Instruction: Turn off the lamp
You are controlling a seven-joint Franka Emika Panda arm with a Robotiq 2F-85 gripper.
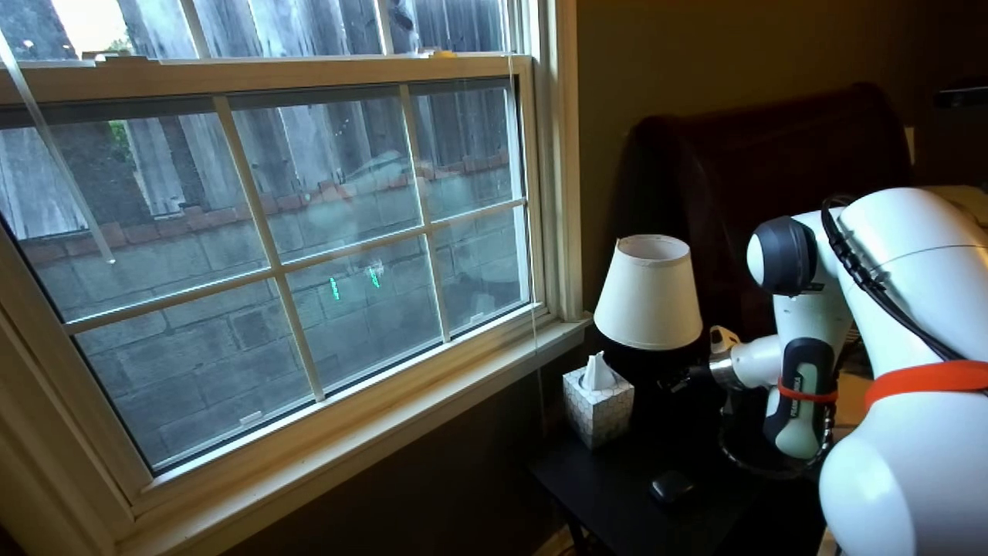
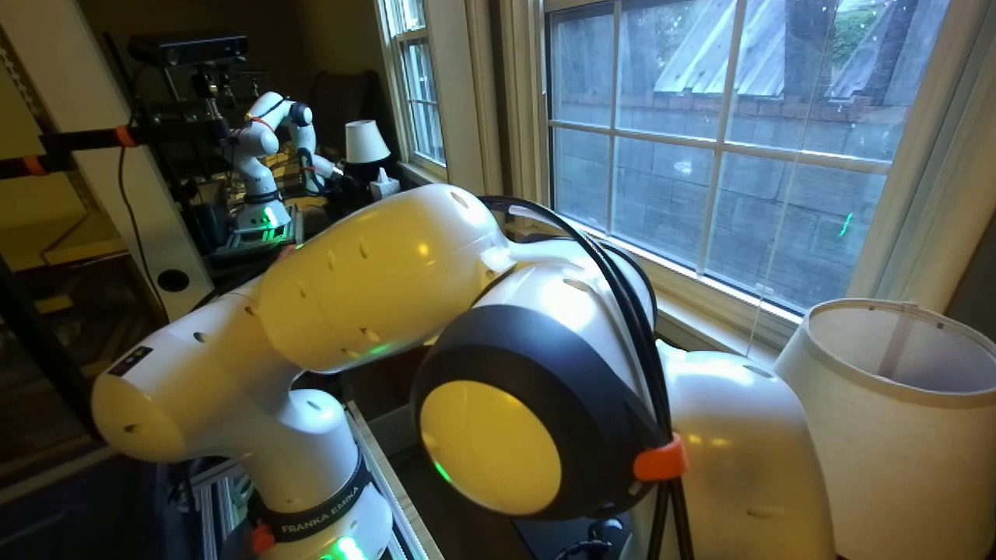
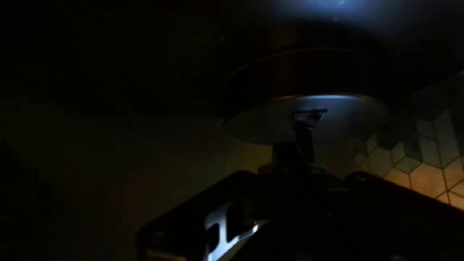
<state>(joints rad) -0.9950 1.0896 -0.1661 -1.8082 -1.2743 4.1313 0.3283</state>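
The lamp has a cream shade and stands on the dark bedside table; its shade also shows at the right edge of an exterior view. The shade has no bright glow. In the dark wrist view a round lamp base lies just beyond my fingertips, with a small dark fitting on its face. My gripper looks shut, its fingertips close together at that fitting; I cannot tell whether they touch it. In an exterior view the gripper is low beside the lamp, below the shade; its details are lost in shadow.
A patterned tissue box stands beside the lamp, and shows at the right of the wrist view. A small black object lies on the table. The window sill and dark headboard are close by.
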